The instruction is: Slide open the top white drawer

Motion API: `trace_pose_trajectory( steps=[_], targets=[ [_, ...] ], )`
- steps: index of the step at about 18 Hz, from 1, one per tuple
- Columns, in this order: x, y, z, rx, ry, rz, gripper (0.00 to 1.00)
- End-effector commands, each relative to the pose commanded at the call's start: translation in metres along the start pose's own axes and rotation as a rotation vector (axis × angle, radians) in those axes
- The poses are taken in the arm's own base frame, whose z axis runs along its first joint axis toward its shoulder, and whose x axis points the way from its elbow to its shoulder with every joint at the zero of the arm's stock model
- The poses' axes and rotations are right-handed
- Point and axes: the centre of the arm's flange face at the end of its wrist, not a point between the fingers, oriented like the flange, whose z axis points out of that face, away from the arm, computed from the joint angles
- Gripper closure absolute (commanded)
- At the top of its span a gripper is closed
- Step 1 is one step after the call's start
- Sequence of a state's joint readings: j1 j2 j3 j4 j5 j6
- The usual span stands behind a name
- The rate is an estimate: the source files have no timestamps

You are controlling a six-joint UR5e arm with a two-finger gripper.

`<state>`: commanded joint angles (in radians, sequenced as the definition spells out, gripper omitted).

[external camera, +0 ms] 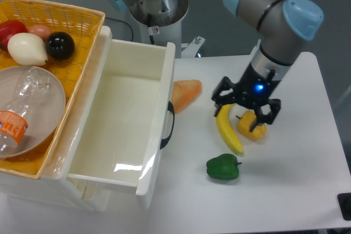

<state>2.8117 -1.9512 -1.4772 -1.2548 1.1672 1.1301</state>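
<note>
While the top white drawer (118, 121) stands pulled far out at left of centre, its black handle (168, 128) faces the table's middle. To the right, the gripper (245, 111) hangs with its fingers spread and nothing between them, above a banana (227, 131) and a yellow pepper (252, 125). An orange piece (185, 92) lies just beside the drawer front, a green pepper (222, 167) lower down. At upper left, a yellow wicker basket (60, 17) holds several round things.

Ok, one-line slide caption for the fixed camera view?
Top white drawer pulled open and empty; gripper open above banana.
</note>
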Motion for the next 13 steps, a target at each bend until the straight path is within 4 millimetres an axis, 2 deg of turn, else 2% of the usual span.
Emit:
trace_pose_trajectory(
  steps=[3, 8, 11, 13],
  targets=[
    [-0.015, 0.021, -0.002, -0.085, -0.029, 0.171, 0.0],
    [-0.02, 0.03, -0.002, -0.199, -0.055, 0.277, 0.0],
    [-0.028, 0.042, 0.003, -0.322, -0.053, 0.397, 0.0],
    [-0.036, 0.052, 0.013, -0.411, -0.05, 0.409, 0.0]
  ],
)
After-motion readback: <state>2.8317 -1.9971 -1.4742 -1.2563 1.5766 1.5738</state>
